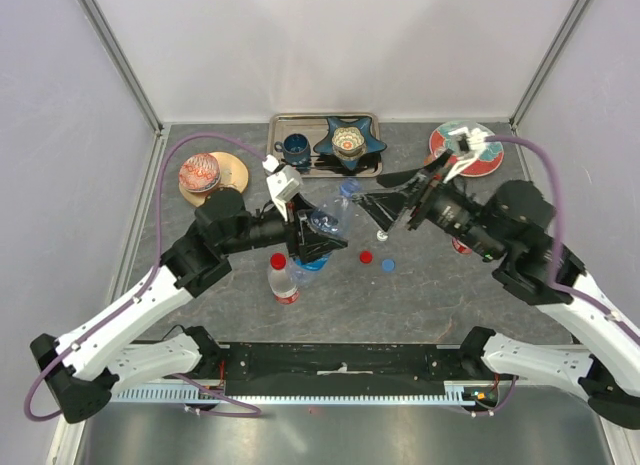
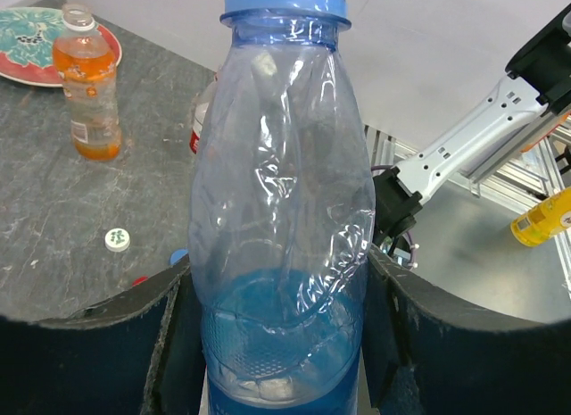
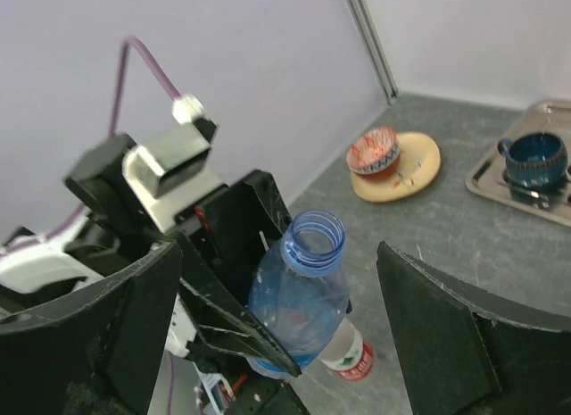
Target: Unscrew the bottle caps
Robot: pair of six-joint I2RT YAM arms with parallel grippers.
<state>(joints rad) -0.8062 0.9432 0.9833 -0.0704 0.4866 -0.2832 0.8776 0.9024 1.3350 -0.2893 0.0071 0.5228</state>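
Start at the left gripper point(image 2: 285, 344). Its jaws are narrowed onto the lower body of the blue bottle point(image 2: 281, 165) and hold it tilted toward the right arm. The bottle's base is clear of the table point(image 1: 430, 285).

The right gripper point(image 3: 278, 250) has its jaws wide apart, one on each side of the bottle's neck and clear of it. It holds nothing. The neck is bare and the mouth is open.

Work outward to the table:

- **Loose caps:** Near the held bottle lie a loose red cap point(image 1: 366, 256), the blue cap point(image 1: 387, 265) and the white cap point(image 2: 117, 240). None is on a bottle, so treat these three as done.
- **Orange bottle:** The orange bottle point(image 2: 86, 85) stands upright just beside the far plate point(image 2: 27, 40). Its neck appears bare.
- **Hidden bottle:** In the left wrist view a labelled bottle stands behind the blue one. It is mostly hidden, so you cannot tell the state of its top.

One item is left. The clear bottle point(image 1: 283, 281) stands near the left arm and carries a fitted red cap point(image 1: 277, 260).

Judge the task about three-quarters complete. The likely next steps are to set the blue bottle down, grip the clear bottle and turn its cap off.
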